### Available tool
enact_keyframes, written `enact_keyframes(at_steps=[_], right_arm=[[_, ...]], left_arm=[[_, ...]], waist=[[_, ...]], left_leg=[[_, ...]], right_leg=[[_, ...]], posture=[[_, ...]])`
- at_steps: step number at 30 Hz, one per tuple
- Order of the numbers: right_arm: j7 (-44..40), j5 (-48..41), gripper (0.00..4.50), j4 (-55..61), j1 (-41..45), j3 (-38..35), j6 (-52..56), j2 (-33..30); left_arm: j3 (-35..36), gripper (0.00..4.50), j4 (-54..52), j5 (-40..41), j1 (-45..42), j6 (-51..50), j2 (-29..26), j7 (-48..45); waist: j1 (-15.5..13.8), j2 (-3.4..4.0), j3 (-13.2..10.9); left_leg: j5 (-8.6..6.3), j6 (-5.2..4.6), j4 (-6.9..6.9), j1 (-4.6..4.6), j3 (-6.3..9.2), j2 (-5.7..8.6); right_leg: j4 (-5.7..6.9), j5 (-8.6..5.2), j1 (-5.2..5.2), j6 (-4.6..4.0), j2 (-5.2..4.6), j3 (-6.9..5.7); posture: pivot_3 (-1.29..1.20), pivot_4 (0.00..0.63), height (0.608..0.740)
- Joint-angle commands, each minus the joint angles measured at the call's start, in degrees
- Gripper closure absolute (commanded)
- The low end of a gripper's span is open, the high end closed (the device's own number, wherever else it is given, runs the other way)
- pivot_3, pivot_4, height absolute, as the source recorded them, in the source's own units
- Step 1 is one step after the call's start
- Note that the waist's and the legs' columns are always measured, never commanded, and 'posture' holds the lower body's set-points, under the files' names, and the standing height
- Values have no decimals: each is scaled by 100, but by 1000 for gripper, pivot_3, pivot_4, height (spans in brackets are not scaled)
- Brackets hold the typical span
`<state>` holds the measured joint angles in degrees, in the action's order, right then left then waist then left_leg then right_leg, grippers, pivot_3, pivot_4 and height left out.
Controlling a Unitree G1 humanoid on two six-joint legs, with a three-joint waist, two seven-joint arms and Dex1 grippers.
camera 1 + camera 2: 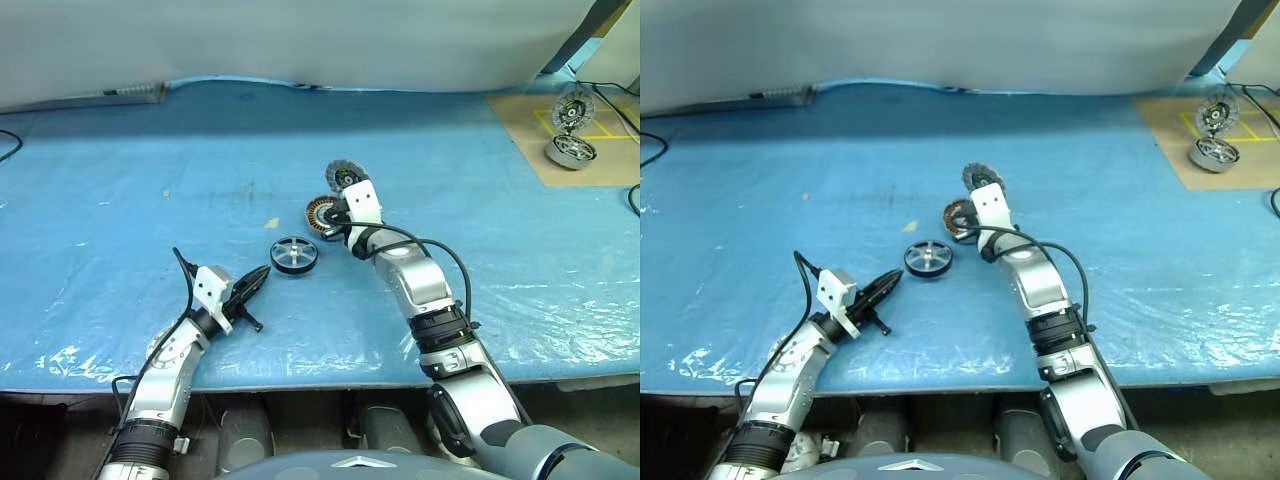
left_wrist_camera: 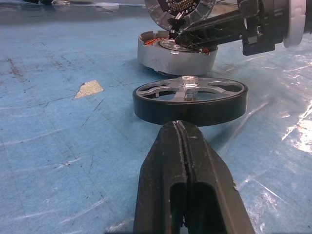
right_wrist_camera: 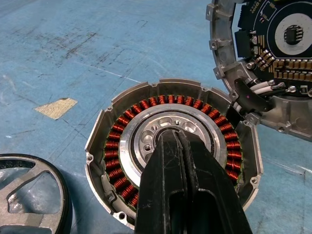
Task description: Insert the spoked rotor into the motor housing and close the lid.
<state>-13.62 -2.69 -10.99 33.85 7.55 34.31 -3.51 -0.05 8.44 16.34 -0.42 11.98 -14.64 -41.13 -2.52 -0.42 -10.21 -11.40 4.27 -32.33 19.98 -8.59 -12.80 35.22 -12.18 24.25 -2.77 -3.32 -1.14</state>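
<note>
The spoked rotor (image 1: pixel 294 254) lies flat on the blue table cover, dark rim with silver spokes and hub. Just beyond it sits the motor housing (image 1: pixel 320 212), its copper windings (image 3: pixel 146 105) ringing a silver hub. The lid (image 1: pixel 345 178) stands tilted up at the housing's far edge, showing a circuit board (image 3: pixel 273 63) and joined to the housing by wires. My right gripper (image 3: pixel 179 132) is shut with nothing in it, its tip over the housing's hub. My left gripper (image 2: pixel 178 124) is shut and empty, pointing level at the rotor's rim (image 2: pixel 190 109) with a small gap.
A tan scrap (image 1: pixel 271 223) is stuck to the cover left of the housing. At the back right, a brown board (image 1: pixel 530 130) carries a second motor (image 1: pixel 571 150) with its lid up. The table's front edge (image 1: pixel 300 385) runs close below both arms.
</note>
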Motion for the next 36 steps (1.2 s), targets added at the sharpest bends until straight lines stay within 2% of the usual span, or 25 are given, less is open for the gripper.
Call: enact_keyframes(at_steps=[1,11,21,36], right_arm=[[-101,-1,4472,123,5,73,110,-7],[-307,32,4472,-47,71,235,-22,68],[-113,155,4472,-561,324,125,-363,111],[-676,-44,4472,720,-463,243,-39,-220]], left_arm=[[2,4500,-91,31,-12,83,-14,-55],[41,4500,126,32,-11,223,-4,-152],[4,4500,144,24,59,296,27,-144],[-26,4500,197,2,17,313,82,-117]], waist=[[0,0,0],[15,0,0],[16,1,1],[2,1,1]], left_leg=[[0,0,0,0,0,0],[0,0,1,-1,-1,-1],[0,0,1,-1,-3,-1],[0,0,3,-1,-3,0]], right_leg=[[0,0,0,0,0,0],[0,0,0,0,1,1],[2,0,0,0,1,3],[-2,0,-1,0,0,3]], posture=[[0,150,740],[0,150,740],[0,150,740],[0,150,740]])
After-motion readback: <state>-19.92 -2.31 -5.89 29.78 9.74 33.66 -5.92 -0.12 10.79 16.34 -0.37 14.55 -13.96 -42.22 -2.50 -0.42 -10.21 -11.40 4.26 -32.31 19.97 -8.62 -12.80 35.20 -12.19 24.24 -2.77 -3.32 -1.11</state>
